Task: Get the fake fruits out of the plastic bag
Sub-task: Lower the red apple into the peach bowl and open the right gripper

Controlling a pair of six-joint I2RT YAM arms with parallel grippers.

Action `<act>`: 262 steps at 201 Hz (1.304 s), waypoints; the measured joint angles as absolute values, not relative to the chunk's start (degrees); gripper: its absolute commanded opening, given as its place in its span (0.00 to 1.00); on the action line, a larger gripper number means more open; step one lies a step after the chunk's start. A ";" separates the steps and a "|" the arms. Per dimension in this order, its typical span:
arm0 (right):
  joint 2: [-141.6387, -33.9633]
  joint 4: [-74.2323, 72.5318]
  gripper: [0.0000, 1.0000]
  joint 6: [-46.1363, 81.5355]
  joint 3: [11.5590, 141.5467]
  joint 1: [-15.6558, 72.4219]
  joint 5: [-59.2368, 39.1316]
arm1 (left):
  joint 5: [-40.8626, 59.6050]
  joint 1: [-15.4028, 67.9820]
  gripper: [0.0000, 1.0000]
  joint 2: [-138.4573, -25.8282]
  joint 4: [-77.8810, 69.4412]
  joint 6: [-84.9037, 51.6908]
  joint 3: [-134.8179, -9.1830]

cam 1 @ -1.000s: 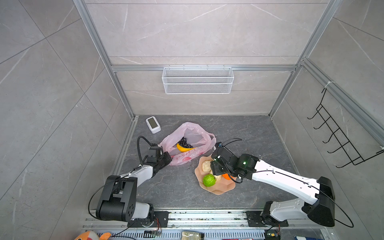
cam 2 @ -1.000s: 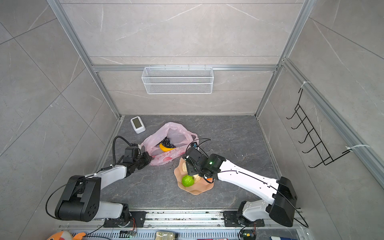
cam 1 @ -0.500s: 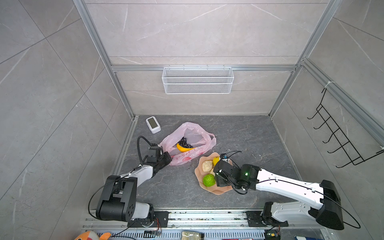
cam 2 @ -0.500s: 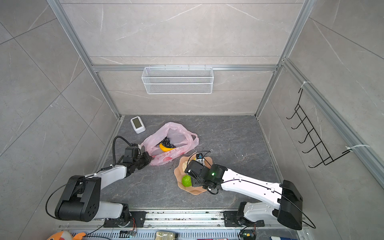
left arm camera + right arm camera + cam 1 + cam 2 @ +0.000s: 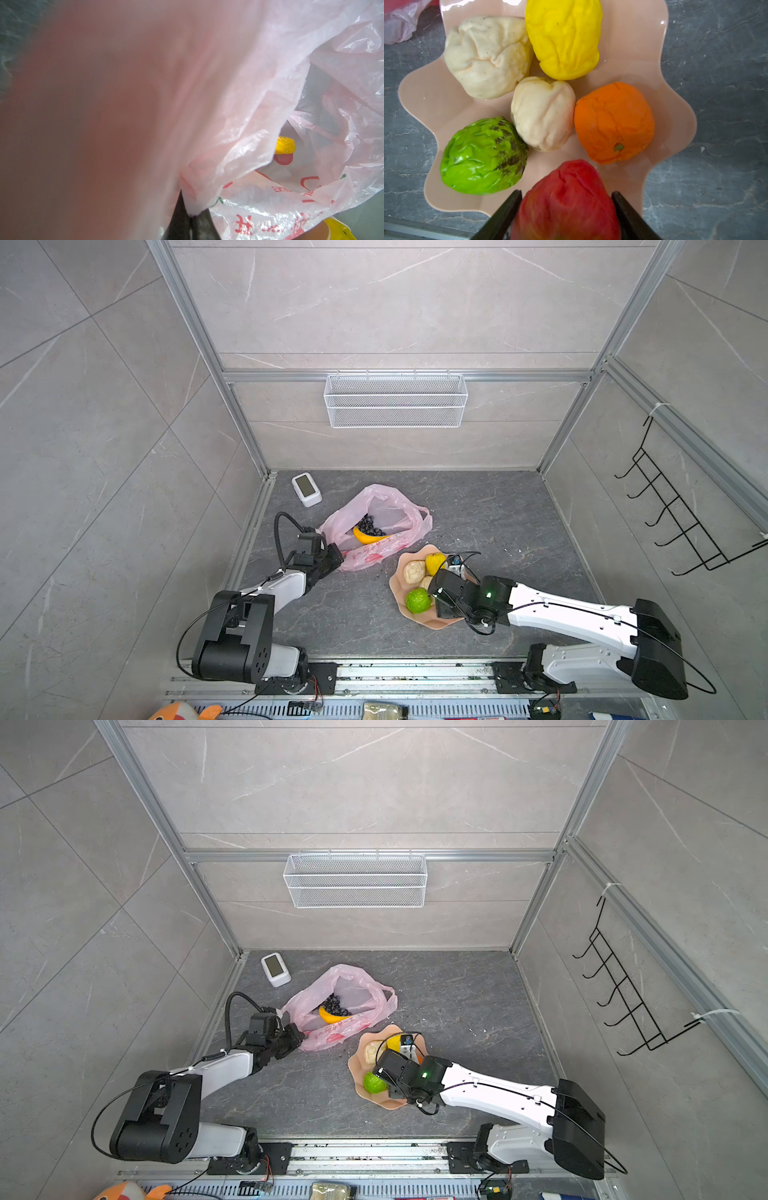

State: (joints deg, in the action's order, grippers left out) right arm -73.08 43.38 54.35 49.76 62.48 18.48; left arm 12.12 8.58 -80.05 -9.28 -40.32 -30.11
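Now our left fingers, pressed together, pinch an edge of the pink plastic bag. It lies on the table with the banana and grapes inside. Our right fingers clamp the red fruit over the peach plate, near the green fruit and orange fruit.
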 measured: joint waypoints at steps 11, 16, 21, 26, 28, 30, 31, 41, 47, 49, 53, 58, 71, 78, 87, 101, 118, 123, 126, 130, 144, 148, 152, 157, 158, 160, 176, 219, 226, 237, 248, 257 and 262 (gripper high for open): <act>-73.17 43.09 0.66 54.50 49.71 62.46 18.52 | 12.12 8.58 0.00 -80.05 -9.28 -40.32 -30.11; -73.28 42.98 0.66 54.52 49.71 62.46 18.52 | 12.12 8.58 0.00 -80.05 -9.28 -40.32 -30.11; -73.41 42.85 0.66 54.50 49.71 62.46 18.50 | 12.12 8.58 0.00 -80.05 -9.28 -40.32 -30.09; -73.58 42.74 0.66 54.52 49.71 62.46 18.50 | 12.12 8.58 0.00 -80.05 -9.28 -40.32 -30.11; -73.67 42.68 0.66 54.52 49.71 62.46 18.50 | 12.12 8.58 0.00 -80.05 -9.28 -40.32 -30.11; -73.73 42.61 0.66 54.52 49.71 62.46 18.50 | 12.12 8.58 0.00 -80.05 -9.28 -40.32 -30.11; -73.80 42.61 0.66 54.52 49.71 62.46 18.50 | 12.12 8.58 0.00 -80.05 -9.28 -40.32 -30.11; -74.19 42.54 0.66 54.52 49.71 62.46 18.50 | 12.12 8.58 0.00 -80.05 -9.28 -40.32 -30.11; -74.46 42.54 0.67 54.52 49.71 62.48 18.48 | 12.12 8.58 0.00 -80.05 -9.26 -40.32 -30.11; -74.54 42.54 0.67 54.52 49.71 62.46 18.50 | 12.12 8.58 0.00 -80.05 -9.26 -40.32 -30.11; -74.70 42.54 0.67 54.52 49.71 62.46 18.50 | 12.12 8.58 0.00 -80.05 -9.28 -40.32 -30.11; -74.91 42.57 0.67 54.52 49.71 62.46 18.48 | 12.12 8.58 0.00 -80.05 -9.28 -40.32 -30.11; -75.29 42.57 0.68 54.63 49.71 62.46 18.48 | 12.12 8.58 0.00 -80.05 -9.28 -40.32 -30.11; -75.37 42.57 0.69 54.70 49.71 62.46 18.48 | 12.12 8.58 0.00 -80.05 -9.28 -40.32 -30.11; -75.44 42.57 0.69 54.72 49.71 62.46 18.48 | 12.12 8.58 0.00 -80.07 -9.30 -40.32 -30.11; -75.48 42.57 0.69 54.74 49.71 62.46 18.50 | 12.12 8.58 0.00 -80.07 -9.32 -40.32 -30.11; -75.75 42.57 0.70 54.72 49.71 62.46 18.52 | 12.12 8.58 0.00 -80.07 -9.34 -40.32 -30.11; -75.81 42.57 0.70 54.72 49.71 62.46 18.52 | 12.12 8.58 0.00 -80.07 -9.34 -40.32 -30.11; -75.85 42.57 0.70 54.72 49.71 62.46 18.52 | 12.12 8.58 0.00 -80.07 -9.34 -40.32 -30.11; -75.92 42.57 0.70 54.72 49.71 62.46 18.55 | 12.12 8.58 0.00 -80.07 -9.37 -40.32 -30.11; -76.34 42.54 0.70 54.72 49.71 62.46 18.63 | 12.12 8.58 0.00 -80.07 -9.37 -40.32 -30.11; -76.47 42.54 0.70 54.72 49.71 62.46 18.70 | 12.12 8.58 0.00 -80.07 -9.37 -40.32 -30.11; -76.55 42.52 0.70 54.72 49.71 62.46 18.70 | 12.10 8.58 0.00 -80.07 -9.37 -40.32 -30.11; -76.71 42.54 0.70 54.72 49.71 62.46 18.70 | 12.10 8.58 0.00 -80.07 -9.37 -40.32 -30.11; -76.75 42.54 0.70 54.72 49.71 62.46 18.70 | 12.12 8.58 0.00 -80.07 -9.37 -40.32 -30.11; -76.82 42.52 0.71 54.72 49.71 62.46 18.70 | 12.10 8.58 0.00 -80.07 -9.37 -40.32 -30.11; -77.19 42.35 0.72 54.70 49.71 62.46 18.72 | 12.12 8.58 0.00 -80.07 -9.37 -40.32 -30.11; -77.93 42.22 0.83 54.48 49.71 62.48 19.35 | 12.12 8.58 0.00 -80.07 -9.34 -40.32 -30.11; -77.93 42.22 0.83 54.46 49.71 62.48 19.55 | 12.12 8.58 0.00 -80.07 -9.37 -40.32 -30.11; -77.93 42.24 0.84 54.46 49.71 62.48 19.79 | 12.10 8.58 0.00 -80.07 -9.34 -40.32 -30.11; -77.93 42.24 0.85 54.46 49.74 62.48 20.01 | 12.10 8.58 0.00 -80.07 -9.34 -40.32 -30.11; -77.93 42.26 0.85 54.46 49.74 62.48 20.21 | 12.10 8.58 0.00 -80.07 -9.34 -40.32 -30.11; -77.91 42.28 0.85 54.43 49.74 62.48 20.25 | 12.10 8.58 0.00 -80.07 -9.34 -40.32 -30.11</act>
